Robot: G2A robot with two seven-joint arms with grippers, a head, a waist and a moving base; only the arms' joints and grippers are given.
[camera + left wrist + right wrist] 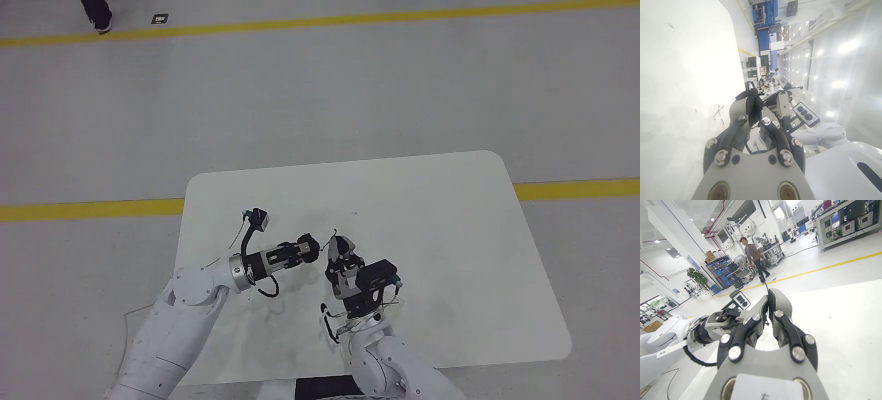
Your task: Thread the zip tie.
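The right tool is seen over the white bench, its fingers pressed together on a thin black zip tie. One end of the zip tie is curved upward past the fingertips; the other is hung down in the gap behind them. The left tool is held just beside, partly hidden. A small dark speck is seen on the bench

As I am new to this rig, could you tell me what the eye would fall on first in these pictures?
First, the two arms meet nearly tip to tip over the middle of the white table, the left pincer facing the right pincer. Next comes the thin black zip tie, pinched in the shut right pincer and curving up out of its tips.
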